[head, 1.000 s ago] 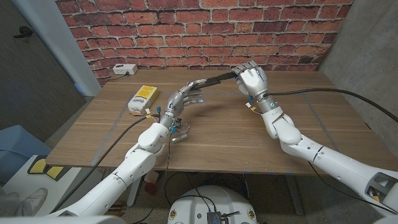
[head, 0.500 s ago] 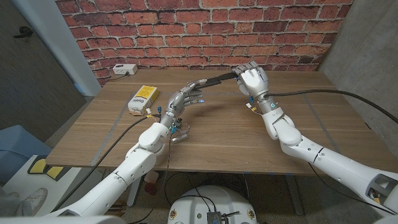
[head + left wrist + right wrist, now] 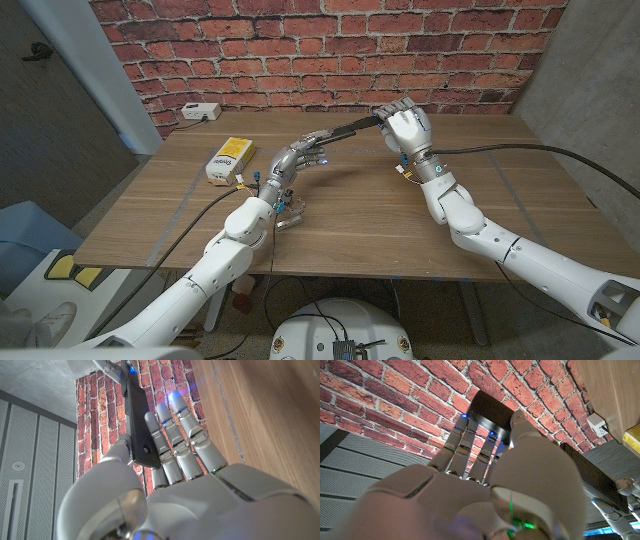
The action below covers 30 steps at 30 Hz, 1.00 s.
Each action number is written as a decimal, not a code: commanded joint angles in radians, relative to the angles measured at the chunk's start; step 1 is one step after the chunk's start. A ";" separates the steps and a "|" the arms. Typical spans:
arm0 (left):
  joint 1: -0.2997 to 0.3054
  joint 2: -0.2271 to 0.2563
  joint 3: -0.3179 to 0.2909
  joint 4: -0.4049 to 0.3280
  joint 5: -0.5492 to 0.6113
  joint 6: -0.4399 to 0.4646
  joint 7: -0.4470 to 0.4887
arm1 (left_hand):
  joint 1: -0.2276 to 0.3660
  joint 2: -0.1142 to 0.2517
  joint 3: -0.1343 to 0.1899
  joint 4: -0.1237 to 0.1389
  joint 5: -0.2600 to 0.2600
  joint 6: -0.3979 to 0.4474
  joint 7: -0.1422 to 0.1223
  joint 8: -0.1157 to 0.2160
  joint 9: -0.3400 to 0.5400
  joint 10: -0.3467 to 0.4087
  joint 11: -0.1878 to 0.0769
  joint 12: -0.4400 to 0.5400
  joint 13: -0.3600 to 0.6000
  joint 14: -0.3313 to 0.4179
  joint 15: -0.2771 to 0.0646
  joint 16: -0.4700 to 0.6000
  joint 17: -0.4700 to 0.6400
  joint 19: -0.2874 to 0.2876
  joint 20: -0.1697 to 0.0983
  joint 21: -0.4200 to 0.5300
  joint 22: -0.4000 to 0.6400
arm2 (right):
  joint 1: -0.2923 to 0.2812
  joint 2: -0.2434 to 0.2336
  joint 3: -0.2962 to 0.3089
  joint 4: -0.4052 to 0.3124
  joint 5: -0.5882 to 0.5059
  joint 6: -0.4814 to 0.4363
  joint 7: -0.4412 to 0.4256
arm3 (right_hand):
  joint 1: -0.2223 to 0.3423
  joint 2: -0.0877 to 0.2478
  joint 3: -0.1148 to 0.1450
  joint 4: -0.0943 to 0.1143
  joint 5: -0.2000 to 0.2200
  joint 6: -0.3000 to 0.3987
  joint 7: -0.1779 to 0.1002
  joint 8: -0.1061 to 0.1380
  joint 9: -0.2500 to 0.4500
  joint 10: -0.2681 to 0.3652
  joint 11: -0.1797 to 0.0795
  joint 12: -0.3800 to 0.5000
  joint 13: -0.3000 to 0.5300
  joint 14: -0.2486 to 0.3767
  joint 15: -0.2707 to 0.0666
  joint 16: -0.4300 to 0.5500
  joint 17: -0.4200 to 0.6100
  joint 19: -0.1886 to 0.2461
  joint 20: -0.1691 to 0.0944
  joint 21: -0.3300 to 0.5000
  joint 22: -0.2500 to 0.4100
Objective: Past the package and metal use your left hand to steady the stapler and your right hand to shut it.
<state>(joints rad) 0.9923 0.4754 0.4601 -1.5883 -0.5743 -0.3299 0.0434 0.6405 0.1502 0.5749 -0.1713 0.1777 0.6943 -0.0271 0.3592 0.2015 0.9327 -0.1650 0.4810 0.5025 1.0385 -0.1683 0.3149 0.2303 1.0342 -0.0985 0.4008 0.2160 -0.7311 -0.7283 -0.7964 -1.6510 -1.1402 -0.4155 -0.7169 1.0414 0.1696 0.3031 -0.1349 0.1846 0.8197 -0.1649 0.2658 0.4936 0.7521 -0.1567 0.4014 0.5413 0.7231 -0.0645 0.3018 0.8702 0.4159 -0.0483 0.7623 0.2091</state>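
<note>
Stapler (image 3: 348,127) held aloft near table's (image 3: 500,215) far edge by left hand (image 3: 300,152), right hand (image 3: 405,125) apparently gripping.

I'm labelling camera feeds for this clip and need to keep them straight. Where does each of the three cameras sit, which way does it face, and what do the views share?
Head view: on the robot's head, looking down over both arms at the wooden table; left hand and right hand hold the stapler.
Left wrist view: on the left wrist, looking along the left hand toward the brick wall, turned.
Right wrist view: on the right wrist, along the right hand's back toward the wall.
Shared: the stapler appears in all three.
</note>
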 commanded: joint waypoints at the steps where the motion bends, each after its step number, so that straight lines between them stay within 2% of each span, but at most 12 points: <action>1: 0.004 -0.016 -0.001 0.005 0.004 -0.015 0.016 | 0.072 0.051 0.032 0.005 0.002 0.041 0.002 0.015 0.011 0.029 -0.012 0.013 0.011 0.024 -0.066 0.012 0.010 0.002 -0.013 0.015 0.007 | -0.010 -0.007 0.007 -0.012 -0.001 0.000 -0.003 | -0.001 0.008 0.054 0.047 0.004 0.006 0.001 -0.004 0.002 0.003 -0.002 -0.004 0.002 0.011 -0.165 0.004 0.002 -0.006 -0.134 0.007 0.001; 7: 0.005 -0.015 0.001 -0.001 0.002 -0.006 0.018 | 0.109 0.058 0.064 0.015 0.000 0.057 0.016 0.018 0.024 0.047 -0.016 0.022 0.022 0.049 -0.064 0.023 0.022 -0.001 -0.020 0.030 0.015 | -0.017 -0.009 0.010 -0.014 0.001 0.001 -0.007 | -0.001 0.008 0.055 0.046 0.004 0.006 0.000 -0.005 0.002 0.001 -0.003 -0.004 0.004 0.012 -0.167 0.004 0.003 -0.007 -0.134 0.010 0.000; 21: 0.006 -0.007 -0.001 -0.008 -0.006 0.008 0.013 | 0.147 0.054 0.090 0.032 0.002 0.052 0.026 0.016 0.052 0.055 -0.029 0.036 0.044 0.083 -0.065 0.041 0.041 -0.002 -0.033 0.056 0.027 | -0.026 -0.008 0.017 -0.021 0.013 0.006 -0.010 | -0.001 0.010 0.057 0.046 0.004 0.005 0.001 -0.007 0.004 0.002 -0.001 -0.006 0.005 0.011 -0.166 0.000 0.004 -0.011 -0.135 0.019 -0.002; 25: 0.002 0.002 0.001 -0.008 -0.009 0.016 0.001 | 0.156 0.052 0.092 0.035 0.003 0.050 0.018 0.015 0.060 0.050 -0.036 0.039 0.053 0.092 -0.065 0.048 0.049 -0.003 -0.034 0.063 0.031 | -0.025 -0.008 0.018 -0.025 0.010 0.005 -0.006 | -0.001 0.010 0.058 0.045 0.004 0.005 0.003 -0.007 0.006 0.004 0.001 -0.005 0.006 0.012 -0.167 0.000 0.005 -0.012 -0.135 0.023 -0.002; 30: 0.001 0.006 0.001 -0.010 -0.005 0.020 0.003 | 0.162 0.050 0.095 0.051 0.005 0.068 -0.001 0.027 0.087 0.041 -0.040 0.047 0.074 0.085 -0.063 0.044 0.057 -0.020 -0.039 0.074 0.037 | -0.023 -0.008 0.016 -0.027 0.005 0.007 0.001 | -0.001 0.011 0.059 0.046 0.004 0.007 0.003 -0.007 0.006 0.005 0.002 -0.005 0.006 0.014 -0.166 0.001 0.007 -0.014 -0.135 0.025 -0.003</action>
<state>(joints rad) 0.9968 0.4707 0.4606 -1.5940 -0.5774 -0.3228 0.0546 0.6919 0.0989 0.6489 -0.1493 0.1767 0.7347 -0.0252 0.3708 0.2074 0.9557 -0.1682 0.5213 0.5668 1.1206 -0.2105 0.3557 0.2815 1.0196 -0.1339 0.4666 0.2489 -0.7539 -0.7363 -0.7811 -1.6715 -1.1315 -0.4118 -0.7255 1.0371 0.1659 0.3043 -0.1361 0.1818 0.8195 -0.1646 0.2613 0.4939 0.7518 -0.1570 0.4011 0.5449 0.7232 -0.0646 0.2938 0.8733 0.4051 -0.0485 0.7782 0.2043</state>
